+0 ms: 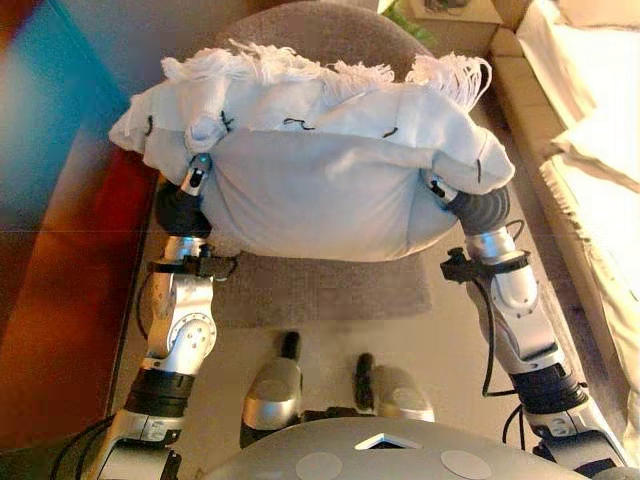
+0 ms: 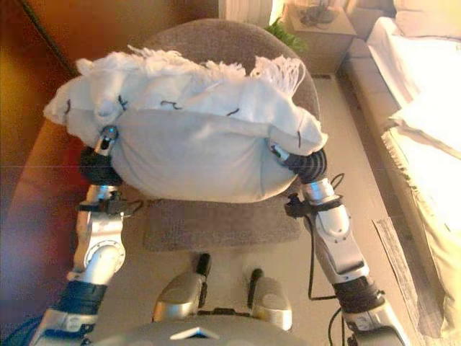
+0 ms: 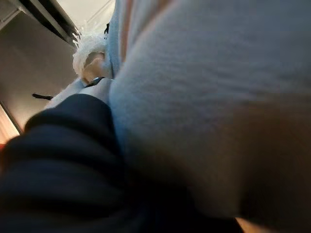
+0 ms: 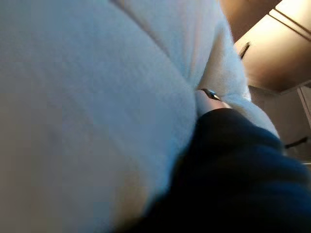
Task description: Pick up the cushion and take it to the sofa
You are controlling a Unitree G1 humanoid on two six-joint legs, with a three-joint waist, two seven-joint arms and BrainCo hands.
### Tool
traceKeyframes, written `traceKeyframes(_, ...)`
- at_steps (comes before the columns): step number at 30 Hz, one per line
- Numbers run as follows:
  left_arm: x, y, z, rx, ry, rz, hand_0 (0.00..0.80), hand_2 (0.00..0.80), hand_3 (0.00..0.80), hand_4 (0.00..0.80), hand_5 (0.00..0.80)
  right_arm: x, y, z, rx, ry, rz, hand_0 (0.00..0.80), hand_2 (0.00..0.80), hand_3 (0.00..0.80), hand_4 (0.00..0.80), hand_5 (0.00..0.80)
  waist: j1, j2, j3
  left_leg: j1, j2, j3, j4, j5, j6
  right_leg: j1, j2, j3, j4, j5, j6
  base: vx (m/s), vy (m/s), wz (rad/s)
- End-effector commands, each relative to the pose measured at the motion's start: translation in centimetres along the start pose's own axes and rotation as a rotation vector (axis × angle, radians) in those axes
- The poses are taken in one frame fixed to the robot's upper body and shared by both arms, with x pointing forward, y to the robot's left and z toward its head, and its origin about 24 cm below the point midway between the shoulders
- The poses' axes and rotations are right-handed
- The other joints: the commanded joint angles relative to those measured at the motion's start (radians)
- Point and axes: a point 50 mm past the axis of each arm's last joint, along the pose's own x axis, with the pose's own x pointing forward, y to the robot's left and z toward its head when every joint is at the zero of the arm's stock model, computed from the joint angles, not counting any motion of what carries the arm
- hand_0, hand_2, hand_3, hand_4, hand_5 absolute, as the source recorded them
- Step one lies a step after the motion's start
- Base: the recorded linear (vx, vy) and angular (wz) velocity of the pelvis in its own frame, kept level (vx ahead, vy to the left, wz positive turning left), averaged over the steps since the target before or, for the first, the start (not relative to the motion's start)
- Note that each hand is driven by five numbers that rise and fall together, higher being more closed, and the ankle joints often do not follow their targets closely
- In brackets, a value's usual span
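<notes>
cushion [image 1: 320, 190] held up between both hands, above a grey chair [image 1: 330, 30].

pressed at its two ends by left hand [image 1: 196, 178] and right hand [image 1: 440, 190]; fingers buried in the white cloth, so cannot tell whether curled or straight. fringe [image 1: 300, 65] along the far edge. sofa [image 1: 590, 140] at the right, well apart.

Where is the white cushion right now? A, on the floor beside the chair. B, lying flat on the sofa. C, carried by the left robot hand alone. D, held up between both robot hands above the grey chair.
D: the cushion sits between the left robot hand and right robot hand, over the chair.
</notes>
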Motion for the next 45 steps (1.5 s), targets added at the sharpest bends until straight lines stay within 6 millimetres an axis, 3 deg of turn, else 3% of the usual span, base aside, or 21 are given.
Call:
traceKeyframes(1, 2.3, -4.9, 0.5, -0.009, -0.106, -0.242, 0.8, 0.8, 0.8, 0.8, 0.8, 3.1, 2.5, 2.7, 0.062, -0.156, 0.117, 0.8, 0.8, 0.8, 0.8, 0.8, 0.036, 0.0, -0.094, 0.022, -0.001, 0.04, 0.082, -0.062, -0.058, 0.06, -0.008, -0.072, -0.143, 0.124, 0.022, 0.158, -0.117, 0.74)
traceKeyframes(4, 2.1, -4.3, -0.1, -0.004, -0.083, -0.222, 0.8, 0.8, 0.8, 0.8, 0.8, 2.8, 2.3, 1.9, 0.068, -0.117, 0.112, 0.8, 0.8, 0.8, 0.8, 0.8, 0.044, -0.001, -0.104, -0.003, 0.011, 0.074, 0.123, -0.064, -0.075, 0.099, -0.012, -0.101, -0.179, 0.117, 0.007, 0.121, -0.08, 0.3)
traceKeyframes(9, 2.4, -3.8, -1.3, -0.015, -0.034, -0.173, 0.8, 0.8, 0.8, 0.8, 0.8, 3.4, 2.1, 0.4, 0.078, -0.017, 0.13, 0.8, 0.8, 0.8, 0.8, 0.8, 0.039, 0.01, -0.119, 0.022, 0.028, 0.127, 0.082, -0.054, -0.088, 0.146, -0.013, -0.139, -0.234, 0.12, -0.001, 0.123, 0.002, 0.09)
traceKeyframes(14, 2.7, -3.2, -3.3, 0.022, 0.031, -0.085, 0.8, 0.8, 0.8, 0.8, 0.8, 4.7, 2.7, -1.5, 0.076, 0.091, 0.147, 0.8, 0.8, 0.8, 0.8, 0.8, 0.042, 0.012, -0.134, 0.069, 0.034, 0.118, 0.038, -0.058, -0.096, 0.176, -0.009, -0.136, -0.273, 0.13, -0.002, 0.156, 0.049, 0.05)
traceKeyframes(20, 3.4, -2.8, -5.8, 0.056, 0.154, -0.036, 0.8, 0.8, 0.8, 0.8, 0.8, 5.0, 2.9, -3.5, 0.055, 0.181, 0.078, 0.8, 0.8, 0.8, 0.8, 0.8, 0.031, 0.012, -0.133, 0.098, 0.044, 0.131, 0.004, -0.056, -0.1, 0.181, -0.006, -0.119, -0.298, 0.145, 0.01, 0.093, 0.033, 0.03)
traceKeyframes(22, 4.7, -3.6, -6.6, 0.089, 0.179, -0.062, 0.8, 0.8, 0.8, 0.8, 0.8, 5.9, 3.4, -4.1, 0.017, 0.206, 0.046, 0.8, 0.8, 0.8, 0.8, 0.8, 0.021, 0.018, -0.114, 0.084, 0.044, 0.132, -0.001, -0.054, -0.101, 0.153, -0.006, -0.11, -0.298, 0.154, 0.017, -0.107, 0.035, -0.01)
traceKeyframes(24, 6.7, -4.5, -6.8, 0.116, 0.162, -0.08, 0.8, 0.8, 0.8, 0.8, 0.8, 8.1, 3.8, -3.6, 0.005, 0.197, 0.031, 0.8, 0.8, 0.8, 0.8, 0.8, 0.012, 0.025, -0.086, 0.051, 0.041, 0.131, 0.0, -0.053, -0.101, 0.11, -0.006, -0.104, -0.297, 0.162, 0.021, -0.308, 0.042, -0.03)
traceKeyframes(28, 13.0, -5.0, -5.1, 0.183, 0.108, -0.069, 0.8, 0.8, 0.8, 0.8, 0.8, 14.0, 3.2, -1.3, -0.009, 0.16, 0.0, 0.8, 0.8, 0.8, 0.8, 0.8, -0.013, 0.047, 0.015, -0.029, 0.03, 0.131, -0.012, -0.041, -0.106, 0.018, -0.01, -0.098, -0.29, 0.172, 0.029, -0.469, 0.064, -0.01)
traceKeyframes(30, 14.9, -5.2, -4.6, 0.221, 0.121, -0.039, 0.8, 0.8, 0.8, 0.8, 0.8, 15.5, 2.8, -0.9, -0.001, 0.177, -0.016, 0.8, 0.8, 0.8, 0.8, 0.8, -0.027, 0.052, 0.048, -0.047, 0.027, 0.134, -0.018, -0.033, -0.106, -0.003, -0.013, -0.094, -0.29, 0.177, 0.032, -0.232, 0.064, -0.07)
traceKeyframes(37, 17.3, -5.4, -4.7, 0.356, 0.231, 0.034, 0.8, 0.8, 0.8, 0.8, 0.8, 16.6, 1.0, -2.1, -0.013, 0.313, -0.119, 0.8, 0.8, 0.8, 0.8, 0.8, -0.062, 0.063, 0.11, -0.069, 0.029, 0.147, -0.053, -0.014, -0.107, -0.05, -0.013, -0.06, -0.294, 0.194, 0.042, -0.071, 0.05, -0.07)
traceKeyframes(45, 19.7, -5.8, -2.7, 0.423, 0.22, 0.075, 0.8, 0.8, 0.8, 0.8, 0.8, 18.3, -0.3, -1.1, -0.07, 0.365, -0.172, 0.8, 0.8, 0.8, 0.8, 0.8, -0.076, 0.077, 0.17, -0.125, 0.027, 0.156, -0.044, -0.005, -0.107, -0.132, -0.021, -0.036, -0.259, 0.204, 0.05, -0.022, 0.03, -0.03)
